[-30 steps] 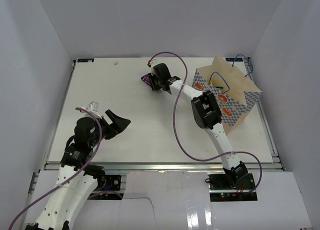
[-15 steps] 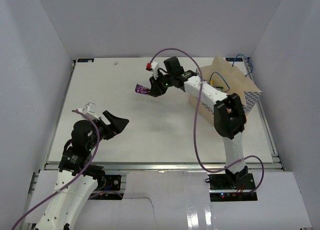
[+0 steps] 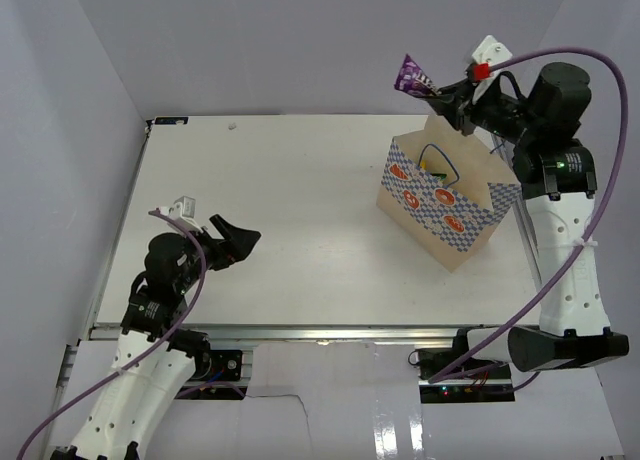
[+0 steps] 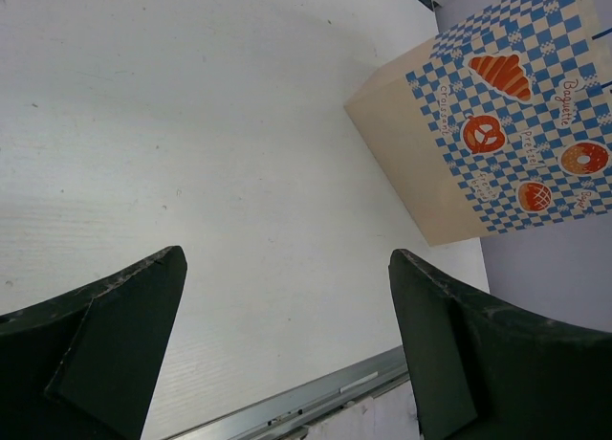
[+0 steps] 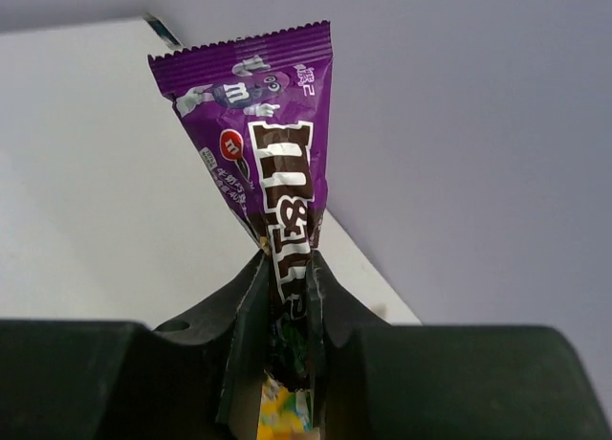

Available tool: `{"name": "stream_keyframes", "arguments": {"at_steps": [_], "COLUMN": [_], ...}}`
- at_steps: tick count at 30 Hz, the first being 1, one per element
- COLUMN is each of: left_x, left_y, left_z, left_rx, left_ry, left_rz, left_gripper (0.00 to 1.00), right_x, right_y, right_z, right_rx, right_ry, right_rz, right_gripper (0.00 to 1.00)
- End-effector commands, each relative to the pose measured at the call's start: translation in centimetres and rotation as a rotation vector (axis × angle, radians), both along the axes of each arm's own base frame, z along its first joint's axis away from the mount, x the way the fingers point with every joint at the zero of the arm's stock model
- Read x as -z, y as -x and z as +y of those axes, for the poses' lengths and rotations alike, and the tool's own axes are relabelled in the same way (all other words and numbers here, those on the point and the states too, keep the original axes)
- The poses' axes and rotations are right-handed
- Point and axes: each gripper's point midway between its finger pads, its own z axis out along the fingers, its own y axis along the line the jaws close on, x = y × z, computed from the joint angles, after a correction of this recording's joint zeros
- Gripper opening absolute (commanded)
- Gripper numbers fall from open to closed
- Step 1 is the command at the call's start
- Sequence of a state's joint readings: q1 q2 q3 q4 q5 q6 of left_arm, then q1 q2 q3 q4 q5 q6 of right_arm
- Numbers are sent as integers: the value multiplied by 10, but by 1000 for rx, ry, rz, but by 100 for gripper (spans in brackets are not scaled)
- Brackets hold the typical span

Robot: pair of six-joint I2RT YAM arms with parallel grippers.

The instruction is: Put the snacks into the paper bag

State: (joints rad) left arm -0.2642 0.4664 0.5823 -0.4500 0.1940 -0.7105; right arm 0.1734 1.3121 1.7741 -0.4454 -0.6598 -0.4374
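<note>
- My right hand (image 3: 440, 93) pinched the purple packet (image 3: 412, 75) in open air, the rim of the paper bag (image 3: 445, 208) below it.
- My left hand (image 3: 232, 242) hung spread, white surface (image 3: 280, 190) ahead.

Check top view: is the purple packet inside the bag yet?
No, the right gripper pinches the purple packet in the air, outside the paper bag.

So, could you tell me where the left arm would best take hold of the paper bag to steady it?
Probably the top rim of the paper bag, on its checkered side wall, coming down from above. It stands upright with its mouth open, so that thin paper edge suits a pinch.
</note>
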Motion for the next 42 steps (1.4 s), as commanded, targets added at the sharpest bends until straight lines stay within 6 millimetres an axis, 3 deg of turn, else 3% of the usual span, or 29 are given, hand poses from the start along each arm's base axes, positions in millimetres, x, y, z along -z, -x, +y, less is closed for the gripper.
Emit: {"name": "stream_keyframes", "arguments": {"at_steps": [1,6,8,13,15,16,17,20,24,26,28,31,34,35,38,42], "left_x": [-9,-3,-2,-5,-7,-8,-10,-14,-25,-35,-42,-64,-92,-108,-129,-160], "left_y": [-8,-13,-14,-13,-11,-10,-8,-6,-5,-5,-6,-8,-8,-7,-5,1], "left_z": [-9,-19,-21,-19,-18,-18,-17,-14,-12,-11,-11,-11,-12,-12,-13,-14], "left_rx": [54,106,119,111,104,102,100,88,82,81,85,88,92,94,102,117], "left_ry": [-9,-3,-5,-5,-1,1,4,2,-8,-12,-21,-28,-26,-19,-12,-4], "left_rz": [-58,-44,-40,-56,-63,-67,-70,-77,-102,-124,-137,-182,-236,-268,-307,-373], "left_gripper": [98,98,98,98,98,98,98,98,98,98,98,98,98,98,98,98], "right_x": [49,99,108,133,139,139,137,124,99,85,64,41,29,29,38,57], "right_y": [-17,-14,-12,-14,-13,-13,-13,-12,-11,-8,-4,3,17,21,32,43], "right_z": [-54,-93,-104,-117,-117,-116,-115,-113,-114,-114,-117,-122,-116,-115,-115,-128], "right_rx": [161,266,302,339,330,321,318,310,324,337,374,457,435,431,440,543], "right_ry": [33,91,95,119,121,124,123,114,97,79,56,-42,-57,-56,-57,-59], "right_rz": [167,268,293,368,390,392,390,371,335,317,278,268,248,250,277,336], "right_gripper": [8,9,10,14,23,29,43,65,82,98,90,90,90,90,90,90]}}
